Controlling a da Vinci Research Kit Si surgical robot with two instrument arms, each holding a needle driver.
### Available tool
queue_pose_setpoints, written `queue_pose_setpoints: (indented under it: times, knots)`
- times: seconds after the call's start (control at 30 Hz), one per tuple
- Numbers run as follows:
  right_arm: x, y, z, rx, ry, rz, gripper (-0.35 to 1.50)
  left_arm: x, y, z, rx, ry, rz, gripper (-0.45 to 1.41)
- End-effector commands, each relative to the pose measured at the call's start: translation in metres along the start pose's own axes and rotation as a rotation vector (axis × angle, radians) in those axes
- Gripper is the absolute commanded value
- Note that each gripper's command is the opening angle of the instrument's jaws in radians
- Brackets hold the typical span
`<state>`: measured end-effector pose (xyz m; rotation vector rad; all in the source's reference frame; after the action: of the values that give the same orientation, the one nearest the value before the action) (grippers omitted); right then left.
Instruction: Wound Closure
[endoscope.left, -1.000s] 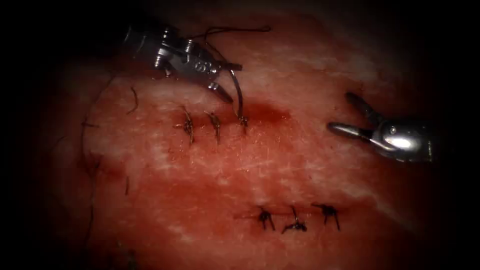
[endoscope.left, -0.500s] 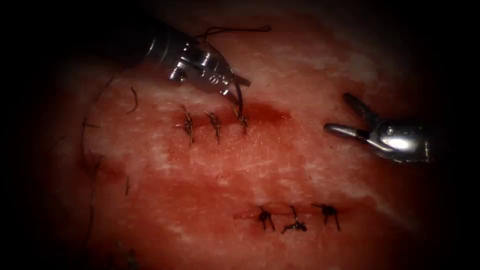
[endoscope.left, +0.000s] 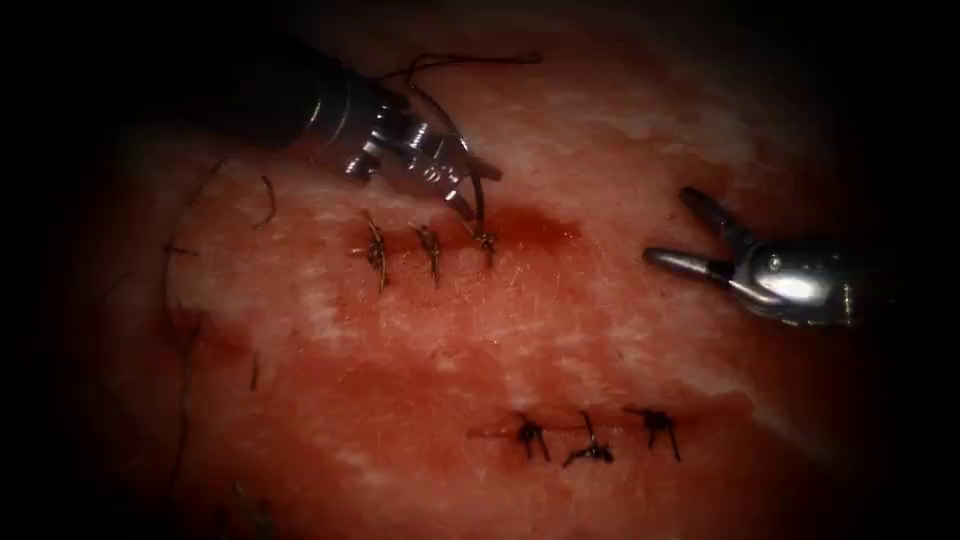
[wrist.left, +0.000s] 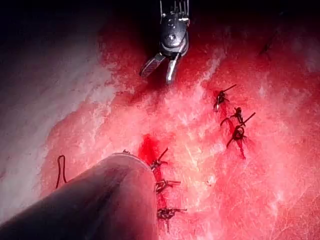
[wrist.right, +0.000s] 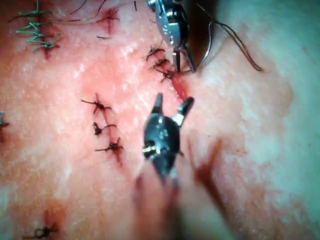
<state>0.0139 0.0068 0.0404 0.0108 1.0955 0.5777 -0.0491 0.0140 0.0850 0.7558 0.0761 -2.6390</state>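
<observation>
- In the endoscope view, the tissue (endoscope.left: 560, 330) fills the frame, pink and wet, with red fluid (endoscope.left: 530, 225) pooled at the open right end of the upper cut (endoscope.left: 520, 228).
- Progress, judging by what lies here: three knotted stitches (endoscope.left: 430, 250) sit along the upper cut at centre left, and its right end looks not yet closed.
- A second row of three knots (endoscope.left: 590, 435) lies at lower centre; that cut looks finished.
- The left tool (endoscope.left: 470, 185), entering from the upper left, has its jaws open around the needle (endoscope.left: 480, 205).
- The needle curves down to the third stitch; whether its tip is in the tissue cannot be told.
- The thread (endoscope.left: 470, 60) loops dark across the top of the frame.
- The right tool (endoscope.left: 690, 232), at centre right, holds nothing, jaws spread wide, well apart from the cut.
</observation>
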Motion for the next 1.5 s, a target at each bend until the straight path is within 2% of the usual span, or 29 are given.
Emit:
queue_pose_setpoints:
  times: [0.03, 0.23, 0.37, 0.43, 0.47, 0.63, 0.8, 0.93, 0.97, 1.0, 1.13, 1.27, 1.3, 1.33, 1.37, 1.4, 1.5]
  knots:
    - [-0.0006, -0.0008, 0.0004, 0.002, 0.000, 0.002, 1.40, 0.0003, 0.0004, 0.0010, -0.002, 0.006, 0.001, 0.21]
    - [-0.0005, -0.0009, 0.0005, 0.002, 0.000, 0.002, 1.40, 0.0004, 0.0008, 0.0018, -0.003, 0.010, 0.005, 0.19]
    - [-0.0005, -0.0009, 0.0005, 0.002, 0.000, 0.002, 1.40, 0.0004, 0.0008, 0.0021, -0.004, 0.013, 0.016, 0.07]
    - [-0.0005, -0.0009, 0.0005, 0.002, -0.001, 0.008, 1.40, 0.0005, 0.0006, 0.0022, -0.011, 0.026, 0.015, -0.16]
    - [-0.0005, -0.0009, 0.0005, 0.002, -0.001, 0.008, 1.40, 0.0005, 0.0006, 0.0022, -0.017, 0.036, 0.014, -0.45]
    - [-0.0005, -0.0009, 0.0005, 0.002, -0.001, 0.008, 1.40, 0.0006, 0.0002, 0.0014, -0.019, 0.052, 0.018, -0.45]
    - [-0.0003, -0.0010, 0.0008, 0.003, -0.004, 0.028, 1.36, 0.0014, -0.0003, -0.0010, 0.023, 0.067, 0.005, -0.45]
    - [0.0007, -0.0011, 0.0010, 0.000, -0.010, 0.101, 1.31, 0.0028, 0.0000, -0.0029, 0.051, 0.059, 0.020, -0.45]
    - [0.0016, -0.0009, 0.0012, 0.036, -0.008, 0.167, 1.28, 0.0038, 0.0008, -0.0036, 0.051, 0.061, 0.048, -0.45]
    - [0.0016, -0.0009, 0.0012, 0.036, -0.008, 0.167, 1.28, 0.0038, 0.0008, -0.0036, 0.051, 0.061, 0.048, -0.45]
    - [0.0039, 0.0004, 0.0024, 0.165, -0.001, 0.328, 1.11, 0.0055, 0.0021, -0.0046, 0.053, 0.065, 0.113, -0.45]
    - [0.0060, 0.0016, 0.0043, 0.237, -0.012, 0.357, 1.06, 0.0068, 0.0029, -0.0058, 0.074, 0.079, 0.167, -0.45]
    - [0.0067, 0.0020, 0.0052, 0.251, -0.016, 0.376, 0.56, 0.0076, 0.0030, -0.0064, 0.084, 0.087, 0.203, -0.45]
    - [0.0067, 0.0020, 0.0052, 0.251, -0.016, 0.376, 0.56, 0.0076, 0.0030, -0.0064, 0.084, 0.087, 0.203, -0.45]
    - [0.0071, 0.0021, 0.0058, 0.262, -0.030, 0.398, 0.39, 0.0079, 0.0029, -0.0067, 0.085, 0.097, 0.225, -0.45]
    - [0.0073, 0.0022, 0.0063, 0.271, -0.048, 0.402, 0.36, 0.0082, 0.0029, -0.0069, 0.086, 0.105, 0.241, -0.45]
    - [0.0078, 0.0022, 0.0080, 0.361, -0.107, 0.398, 0.36, 0.0090, 0.0030, -0.0075, 0.080, 0.140, 0.295, -0.45]
